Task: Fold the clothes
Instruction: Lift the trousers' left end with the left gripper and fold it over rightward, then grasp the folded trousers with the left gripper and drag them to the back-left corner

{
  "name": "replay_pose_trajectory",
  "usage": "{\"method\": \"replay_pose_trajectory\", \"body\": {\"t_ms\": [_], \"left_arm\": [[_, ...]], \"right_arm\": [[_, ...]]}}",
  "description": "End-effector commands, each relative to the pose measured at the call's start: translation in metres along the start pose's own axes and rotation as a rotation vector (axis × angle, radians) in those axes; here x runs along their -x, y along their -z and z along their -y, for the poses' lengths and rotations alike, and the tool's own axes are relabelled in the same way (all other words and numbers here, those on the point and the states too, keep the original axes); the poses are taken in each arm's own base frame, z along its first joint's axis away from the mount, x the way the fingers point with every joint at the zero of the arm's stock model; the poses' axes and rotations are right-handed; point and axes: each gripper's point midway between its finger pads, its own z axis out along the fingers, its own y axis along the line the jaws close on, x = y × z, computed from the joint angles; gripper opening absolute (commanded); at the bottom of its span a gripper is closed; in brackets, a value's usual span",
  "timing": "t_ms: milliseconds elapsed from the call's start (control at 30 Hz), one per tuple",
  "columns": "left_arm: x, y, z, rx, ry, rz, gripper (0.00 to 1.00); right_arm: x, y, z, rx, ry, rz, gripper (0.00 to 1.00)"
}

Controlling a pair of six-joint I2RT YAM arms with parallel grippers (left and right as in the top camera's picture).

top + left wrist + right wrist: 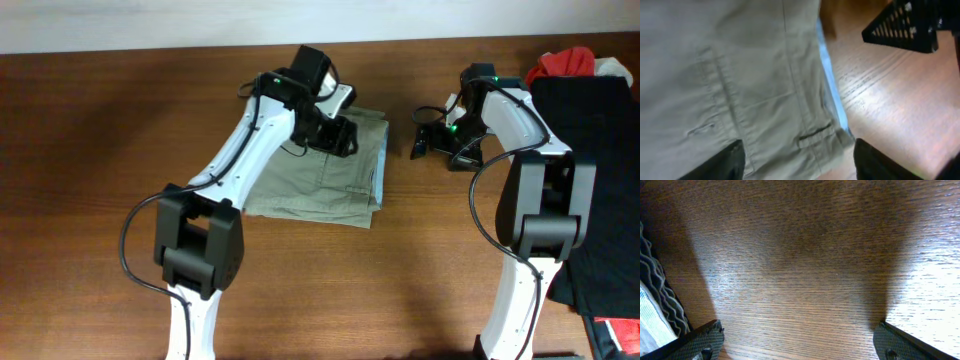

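Observation:
The clothes [320,175] are khaki-beige shorts lying folded into a compact rectangle on the wooden table, with a pocket and seams showing. My left gripper [345,135] hovers over their far right corner, open and empty. In the left wrist view the clothes [740,80] fill the left side, with a belt loop and a pale blue inner edge, and my left gripper [799,160] spreads its fingers wide above the cloth. My right gripper [422,140] is over bare wood to the right of the clothes, open and empty. In the right wrist view my right gripper [797,342] shows mostly table.
A pile of dark garments [590,170] with a red item [565,62] lies at the table's right edge. A striped cloth edge [652,300] shows at the left of the right wrist view. The table's far edge [150,48] meets a pale wall.

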Motion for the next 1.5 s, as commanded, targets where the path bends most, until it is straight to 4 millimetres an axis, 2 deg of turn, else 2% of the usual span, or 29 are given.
{"method": "replay_pose_trajectory", "body": {"t_ms": [0, 33, 67, 100, 167, 200, 267, 333, 433, 467, 600, 733, 800, 833, 867, 900, 1000, 1067, 1133, 1233, 1267, 1300, 1333, 1400, 1467], "left_arm": [[0.001, 0.029, -0.060, 0.141, 0.094, 0.018, 0.64], [-0.005, 0.041, -0.094, 0.230, 0.144, 0.010, 0.64], [-0.009, 0.048, -0.110, 0.253, 0.171, 0.008, 0.76], [-0.014, 0.058, -0.131, 0.262, 0.192, 0.009, 0.99], [-0.019, 0.072, -0.159, 0.249, 0.211, 0.026, 0.99], [-0.021, 0.077, -0.166, 0.196, 0.190, 0.038, 0.99], [-0.027, 0.078, -0.172, 0.089, 0.180, 0.046, 0.99], [-0.040, 0.066, -0.182, 0.009, 0.235, 0.016, 0.99], [-0.047, 0.036, -0.172, -0.144, 0.183, -0.012, 0.99], [-0.052, 0.024, -0.172, -0.158, 0.194, -0.039, 0.99], [-0.062, 0.001, -0.169, -0.179, 0.204, -0.094, 0.98], [-0.062, -0.011, -0.169, -0.183, 0.197, -0.103, 0.61], [-0.054, -0.013, -0.175, -0.158, 0.191, -0.070, 0.20], [-0.050, -0.014, -0.187, -0.109, 0.223, -0.052, 0.07], [-0.047, -0.013, -0.197, -0.069, 0.259, -0.039, 0.01], [-0.042, -0.010, -0.217, -0.003, 0.333, -0.006, 0.01], [-0.034, 0.011, -0.272, 0.095, 0.478, 0.114, 0.01], [-0.047, 0.041, -0.333, 0.214, 0.654, 0.201, 0.01], [-0.078, 0.078, -0.395, 0.327, 0.837, 0.275, 0.01], [-0.131, 0.127, -0.459, 0.382, 1.071, 0.379, 0.01], [-0.169, 0.156, -0.491, 0.392, 1.264, 0.452, 0.01], [-0.198, 0.174, -0.508, 0.393, 1.390, 0.499, 0.01], [-0.215, 0.184, -0.517, 0.392, 1.449, 0.522, 0.01], [-0.243, 0.203, -0.530, 0.356, 1.512, 0.570, 0.01], [-0.255, 0.209, -0.533, 0.327, 1.543, 0.586, 0.01]], "right_arm": [[0.001, -0.011, 0.003, -0.008, -0.002, -0.016, 0.99], [0.001, -0.011, 0.004, -0.008, -0.002, -0.016, 0.99], [0.001, -0.011, 0.003, -0.008, -0.002, -0.016, 0.99], [0.001, -0.011, 0.003, -0.008, -0.002, -0.016, 0.99], [0.001, -0.011, 0.003, -0.008, -0.002, -0.016, 0.99], [0.001, -0.011, 0.003, -0.008, -0.002, -0.016, 0.99], [0.001, -0.011, 0.003, -0.008, -0.002, -0.016, 0.99], [0.001, -0.011, 0.003, -0.008, -0.002, -0.016, 0.99], [0.001, -0.011, 0.003, -0.008, -0.002, -0.016, 0.99], [0.001, -0.011, 0.003, -0.008, -0.002, -0.016, 0.98], [0.001, -0.011, 0.003, -0.008, -0.002, -0.016, 0.99], [0.001, -0.011, 0.003, -0.008, -0.002, -0.016, 0.99], [0.001, -0.011, 0.003, -0.008, -0.002, -0.016, 0.98], [0.001, -0.011, 0.003, -0.008, -0.002, -0.016, 0.99], [0.001, -0.011, 0.003, -0.008, -0.002, -0.016, 0.99], [0.001, -0.011, 0.003, -0.008, -0.002, -0.016, 0.99], [0.001, -0.011, 0.003, -0.008, -0.002, -0.016, 0.99], [0.001, -0.011, 0.003, -0.008, -0.002, -0.016, 0.99], [0.001, -0.011, 0.003, -0.008, -0.002, -0.016, 0.99], [0.001, -0.011, 0.003, -0.008, -0.002, -0.016, 0.99], [0.001, -0.011, 0.003, -0.008, -0.002, -0.016, 0.99], [0.001, -0.011, 0.003, -0.008, -0.002, -0.016, 0.99], [0.001, -0.011, 0.003, -0.008, -0.002, -0.016, 0.99], [0.001, -0.011, 0.003, -0.008, -0.002, -0.016, 0.99], [0.001, -0.011, 0.003, -0.008, -0.002, -0.016, 0.99]]}}
